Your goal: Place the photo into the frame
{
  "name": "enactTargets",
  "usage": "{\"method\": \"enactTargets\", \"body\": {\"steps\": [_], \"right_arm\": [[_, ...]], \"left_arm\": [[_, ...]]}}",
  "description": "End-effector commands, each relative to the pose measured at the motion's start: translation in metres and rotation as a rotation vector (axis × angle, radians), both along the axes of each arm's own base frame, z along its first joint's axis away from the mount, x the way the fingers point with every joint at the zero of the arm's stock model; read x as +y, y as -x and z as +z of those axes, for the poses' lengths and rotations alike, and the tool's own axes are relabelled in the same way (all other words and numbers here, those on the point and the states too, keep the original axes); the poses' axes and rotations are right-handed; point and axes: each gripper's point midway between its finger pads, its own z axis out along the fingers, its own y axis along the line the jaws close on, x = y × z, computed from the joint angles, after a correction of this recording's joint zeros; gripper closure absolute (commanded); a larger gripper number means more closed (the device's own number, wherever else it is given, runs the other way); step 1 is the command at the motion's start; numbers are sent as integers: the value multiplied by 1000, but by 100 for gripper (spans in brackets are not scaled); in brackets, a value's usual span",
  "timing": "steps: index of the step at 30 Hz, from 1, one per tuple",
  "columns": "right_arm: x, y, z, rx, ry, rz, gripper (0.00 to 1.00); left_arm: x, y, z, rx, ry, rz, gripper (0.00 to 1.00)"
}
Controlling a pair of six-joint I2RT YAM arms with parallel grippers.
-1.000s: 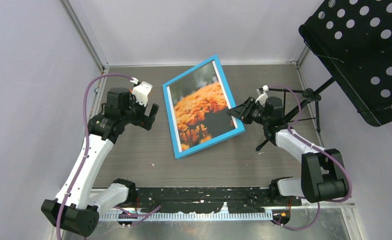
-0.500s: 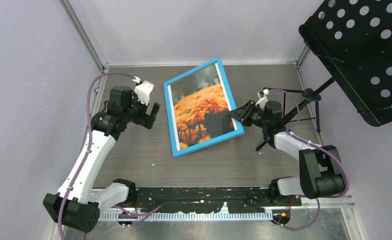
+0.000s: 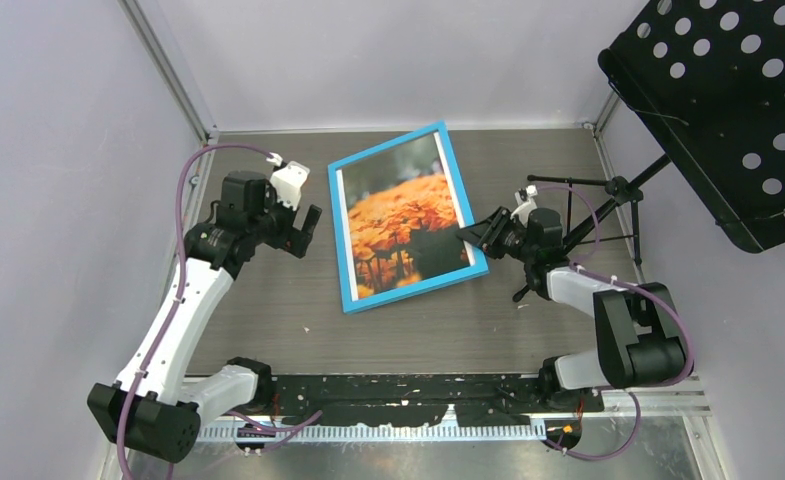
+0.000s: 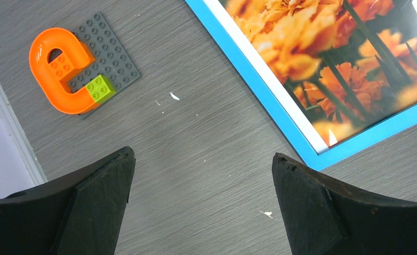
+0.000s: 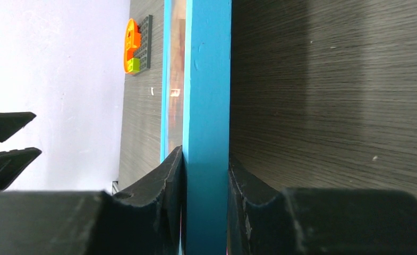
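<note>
Inside the frame (image 5: 209, 106), the photo (image 3: 408, 220), right pincer (image 5: 205, 156) clamping its edge

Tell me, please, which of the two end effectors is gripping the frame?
The right end effector: it is shut on the frame's blue edge, whereas the left end effector hangs open over the table, touching nothing.

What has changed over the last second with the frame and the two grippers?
The right gripper, shut on the right edge of the frame, has pulled slightly back toward its base. The frame swung with it: its far corner came nearer and its near-left corner slid left. The photo stayed inside the frame, and the left gripper stayed open beside the frame's left side, barely moving.
</note>
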Motion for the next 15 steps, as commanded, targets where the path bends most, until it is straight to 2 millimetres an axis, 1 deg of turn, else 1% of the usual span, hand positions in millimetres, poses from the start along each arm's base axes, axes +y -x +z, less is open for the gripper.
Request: {"method": "enactTargets", "body": {"steps": [1, 2, 5, 7, 11, 15], "right_arm": [[-15, -13, -15, -87, 132, -36, 69], [-16, -13, -18, -81, 138, -34, 67], [-15, -11, -26, -70, 143, -29, 59], [-15, -10, -32, -56, 146, -24, 56], [-15, -8, -48, -18, 154, -15, 53], [-14, -6, -57, 1, 161, -5, 53]], "left_arm": [[-1, -9, 8, -41, 9, 0, 0], [-1, -9, 9, -43, 8, 0, 0], [-1, -10, 7, -37, 5, 0, 0], [-1, -9, 7, -36, 3, 1, 0], [0, -10, 7, -37, 0, 0, 0], [1, -10, 6, -34, -8, 1, 0]]}}
